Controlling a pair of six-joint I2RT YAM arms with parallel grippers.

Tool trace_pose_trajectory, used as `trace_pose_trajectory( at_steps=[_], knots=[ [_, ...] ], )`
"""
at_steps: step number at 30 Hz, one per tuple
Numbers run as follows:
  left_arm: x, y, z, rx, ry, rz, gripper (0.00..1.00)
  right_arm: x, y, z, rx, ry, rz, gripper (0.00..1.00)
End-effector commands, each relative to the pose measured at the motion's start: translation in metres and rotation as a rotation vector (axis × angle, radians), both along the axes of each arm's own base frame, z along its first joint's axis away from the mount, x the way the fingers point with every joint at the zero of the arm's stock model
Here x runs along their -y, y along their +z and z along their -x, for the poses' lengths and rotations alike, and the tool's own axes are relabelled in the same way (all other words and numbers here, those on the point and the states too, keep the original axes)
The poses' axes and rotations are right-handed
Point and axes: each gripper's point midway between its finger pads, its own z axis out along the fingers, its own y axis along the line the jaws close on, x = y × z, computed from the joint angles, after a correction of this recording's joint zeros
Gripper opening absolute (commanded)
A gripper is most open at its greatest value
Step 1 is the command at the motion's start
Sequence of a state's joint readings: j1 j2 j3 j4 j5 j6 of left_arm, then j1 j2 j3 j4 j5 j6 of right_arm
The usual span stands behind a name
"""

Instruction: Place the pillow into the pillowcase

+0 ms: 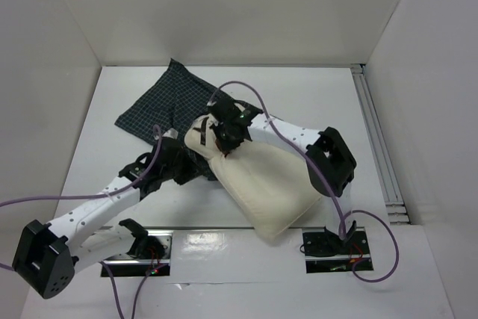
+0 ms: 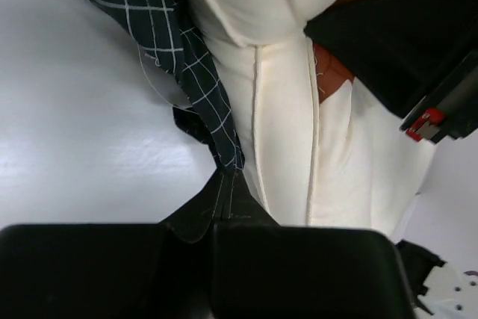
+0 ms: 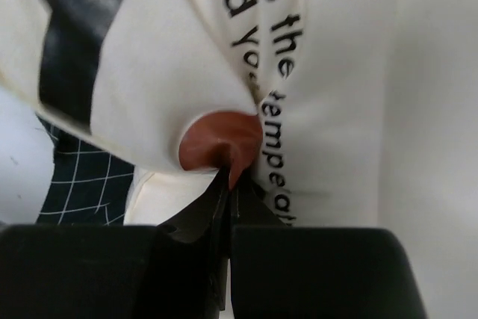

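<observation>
Two pincers, both closed on cloth. At the left, the left pincer pinches the near edge of the pillowcase, which lies crumpled toward the far left corner of the worktop. Just right of it, the right pincer pinches the pillow at its brown print, at the end touching the pillowcase. From there the pillow slants toward the worktop's near edge.
</observation>
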State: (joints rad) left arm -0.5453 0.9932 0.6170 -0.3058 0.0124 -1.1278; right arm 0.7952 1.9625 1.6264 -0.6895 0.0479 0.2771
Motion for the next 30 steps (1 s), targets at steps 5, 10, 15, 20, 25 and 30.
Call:
trace_pose_trajectory(
  at_steps=[5, 10, 15, 20, 25, 30],
  knots=[
    [-0.017, 0.030, 0.018, 0.011, -0.017, 0.000, 0.43, 0.070, -0.071, 0.029, -0.113, -0.065, 0.141, 0.00],
    [-0.057, 0.070, -0.027, 0.079, 0.142, -0.119, 0.69, 0.069, -0.075, 0.044, -0.159, -0.013, 0.088, 0.00],
    [-0.056, 0.048, -0.077, 0.002, 0.087, -0.173, 0.64, 0.065, -0.078, 0.047, -0.176, 0.020, 0.054, 0.00],
    [-0.057, 0.020, -0.121, 0.000, 0.084, -0.121, 0.62, 0.058, -0.068, 0.047, -0.172, 0.035, 0.015, 0.00],
    [-0.054, -0.024, -0.137, -0.117, 0.047, -0.104, 0.60, 0.061, -0.065, 0.050, -0.176, 0.043, 0.024, 0.00],
    [-0.039, -0.048, -0.141, -0.197, -0.057, -0.026, 0.58, 0.060, -0.059, 0.049, -0.168, 0.043, 0.017, 0.00]
  ],
)
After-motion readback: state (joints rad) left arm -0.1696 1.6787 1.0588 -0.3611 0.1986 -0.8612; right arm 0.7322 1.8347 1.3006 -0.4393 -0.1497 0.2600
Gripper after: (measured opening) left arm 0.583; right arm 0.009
